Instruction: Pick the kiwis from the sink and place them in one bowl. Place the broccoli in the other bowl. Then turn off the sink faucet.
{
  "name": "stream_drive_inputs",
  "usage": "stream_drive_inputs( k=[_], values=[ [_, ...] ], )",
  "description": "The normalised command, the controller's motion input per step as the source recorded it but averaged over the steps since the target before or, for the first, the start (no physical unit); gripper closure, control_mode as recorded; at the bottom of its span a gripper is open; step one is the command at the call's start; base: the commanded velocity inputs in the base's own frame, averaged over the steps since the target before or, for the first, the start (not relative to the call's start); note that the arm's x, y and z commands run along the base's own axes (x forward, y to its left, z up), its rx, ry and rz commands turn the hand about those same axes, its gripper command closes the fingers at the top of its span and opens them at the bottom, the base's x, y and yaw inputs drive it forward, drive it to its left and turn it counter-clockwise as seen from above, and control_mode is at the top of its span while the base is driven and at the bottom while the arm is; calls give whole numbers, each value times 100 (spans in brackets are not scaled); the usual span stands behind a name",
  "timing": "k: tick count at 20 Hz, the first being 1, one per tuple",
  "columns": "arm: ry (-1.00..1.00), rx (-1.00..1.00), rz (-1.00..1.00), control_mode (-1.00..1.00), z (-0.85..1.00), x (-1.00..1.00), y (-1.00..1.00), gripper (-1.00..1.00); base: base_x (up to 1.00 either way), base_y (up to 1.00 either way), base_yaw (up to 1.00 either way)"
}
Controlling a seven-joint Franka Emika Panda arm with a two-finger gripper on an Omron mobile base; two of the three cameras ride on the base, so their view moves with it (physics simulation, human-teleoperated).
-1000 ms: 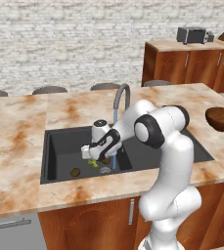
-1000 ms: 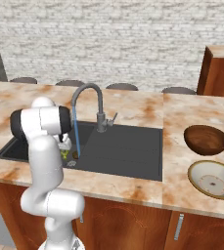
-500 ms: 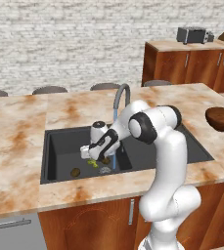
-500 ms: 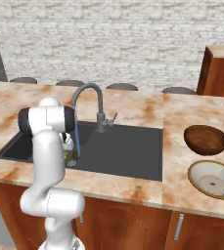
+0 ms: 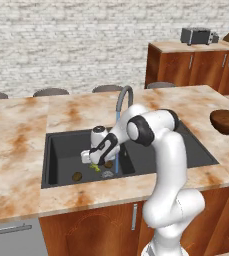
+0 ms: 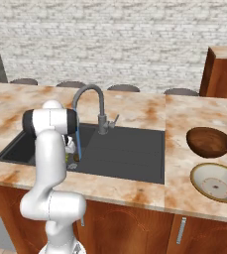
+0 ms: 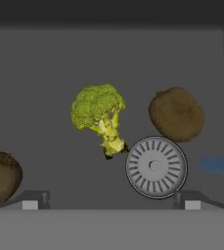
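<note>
fingers (image 7: 108, 200): wide open, nothing between them, hanging low inside the sink (image 5: 61, 150) and pointing at its floor

broccoli (image 7: 100, 114): lying on the basin floor just ahead of the fingers, roughly centred between the two tips, stem end pointing at the drain (image 7: 156, 167)

kiwis: one kiwi (image 7: 176, 114) sits ahead and off to one tip's side, touching or nearly touching the drain's rim; the other kiwi (image 7: 1, 177) is right out by the opposite tip, half cut off at the frame edge

bowls: both on the worktop (image 6: 184, 111) well away from the fingers, past the far end of the sink. The brown wooden bowl (image 6: 209, 141) and the cream bowl (image 6: 216, 181) look empty

faucet (image 6: 92, 106): water on, thin blue stream (image 5: 116, 150) falling just beside the fingers, near the drain

what could go wrong: my guess is that closing on the floret head lets it squirt out, since it's lumpy. A tip could also knock the near kiwi and send it rolling

in the way: the faucet neck stands beside and behind the arm, not over it, so lifting straight out looks clear
</note>
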Motion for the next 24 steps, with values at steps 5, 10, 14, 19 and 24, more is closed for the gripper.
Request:
stream_drive_inputs(
  k=[5,10,14,19,24],
  values=[
    [0,0,0,-100,-19,15,0,-100,0,0,0],
    [0,0,0,-100,-26,13,4,-100,0,0,0],
    [0,0,0,-100,-28,13,6,-100,0,0,0],
    [0,0,0,-100,-26,18,4,-100,0,0,0],
    [0,0,0,-100,-22,16,0,-100,0,0,0]
  ],
)
